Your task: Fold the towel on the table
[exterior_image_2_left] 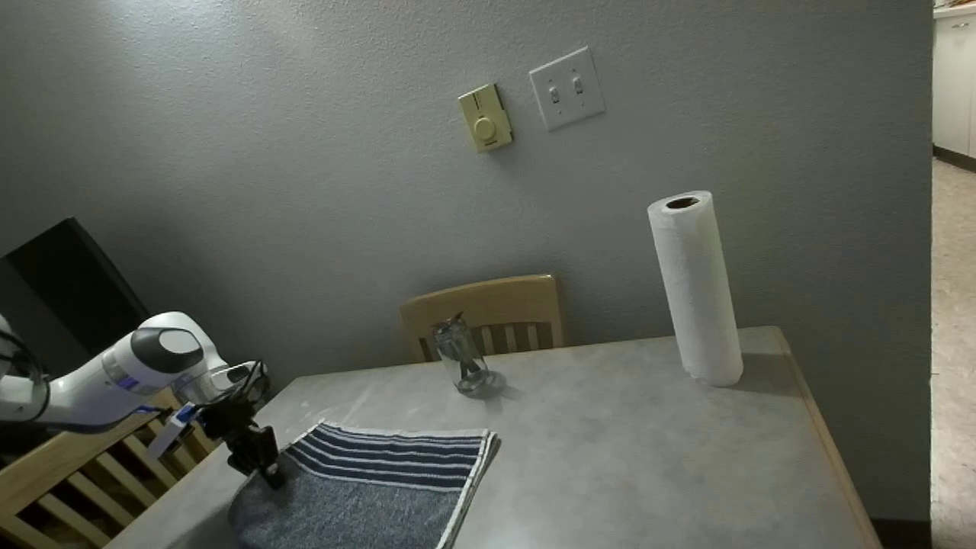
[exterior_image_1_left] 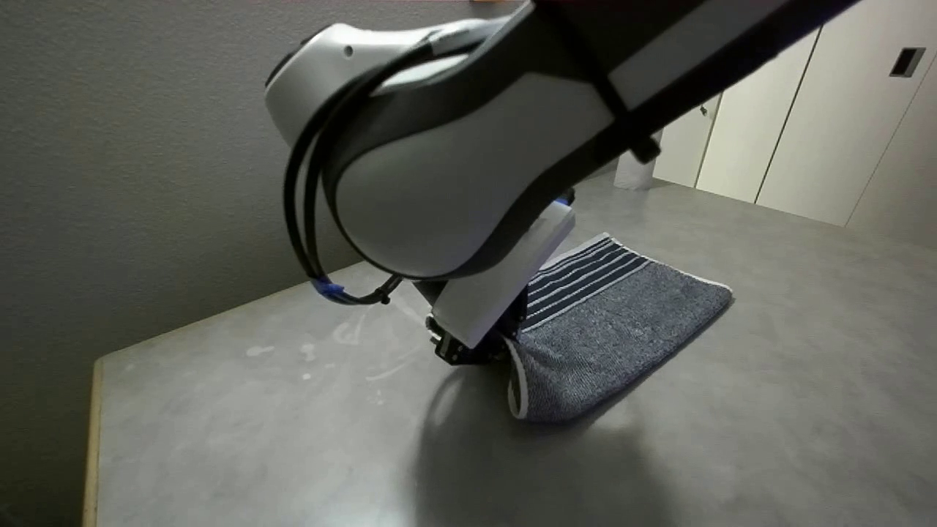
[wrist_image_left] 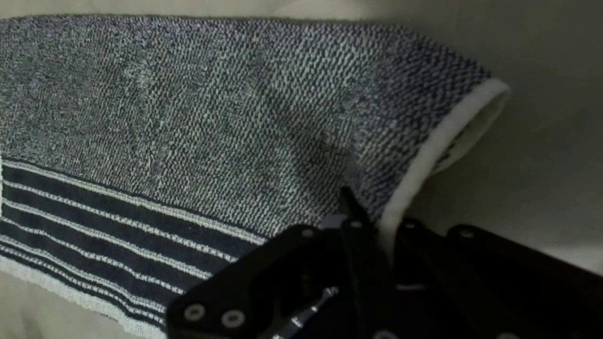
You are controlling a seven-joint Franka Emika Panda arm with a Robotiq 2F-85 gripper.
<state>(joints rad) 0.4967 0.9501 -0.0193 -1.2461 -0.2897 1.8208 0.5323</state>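
Observation:
The towel (exterior_image_1_left: pixel 622 322) is blue-grey with white stripes near one end and a white edge. It lies on the pale grey table (exterior_image_1_left: pixel 256 439) and also shows in an exterior view (exterior_image_2_left: pixel 358 507). There, two white edges lie one over the other at its right side. My gripper (exterior_image_2_left: pixel 268 474) is at the towel's near-arm side, low over the table. In the wrist view, my gripper (wrist_image_left: pixel 379 226) is shut on the towel (wrist_image_left: pixel 212 117), with its white edge running between the fingers. The held side is raised and curls beside the fingers. The fingertips are partly hidden by the towel.
A glass jar (exterior_image_2_left: pixel 460 358) with dark things in it and a white paper roll (exterior_image_2_left: pixel 698 297) stand on the table. A wooden chair (exterior_image_2_left: pixel 488 301) is behind the table by the wall. Another chair (exterior_image_2_left: pixel 69 473) is below the arm.

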